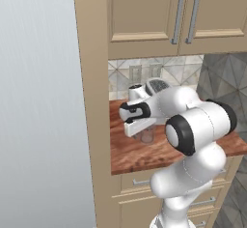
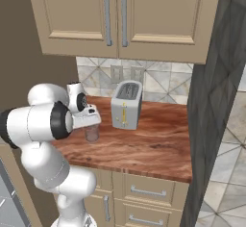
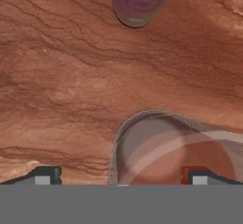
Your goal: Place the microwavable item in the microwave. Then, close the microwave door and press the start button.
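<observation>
Jaws (image 3: 121, 174) hang wide open, gripping nothing, right over the cup (image 3: 168, 152) on the tabletop (image 3: 61, 85). It sits off-center, so one finger could clip the rim and tip it toward the nearby bottle (image 3: 140, 0).

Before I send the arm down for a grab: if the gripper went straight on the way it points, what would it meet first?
Most likely the tumbler cup: the open gripper hangs above the wooden counter, the cup's rim between its fingertips. The depth is unclear. The pink bottle lies off that line.
</observation>
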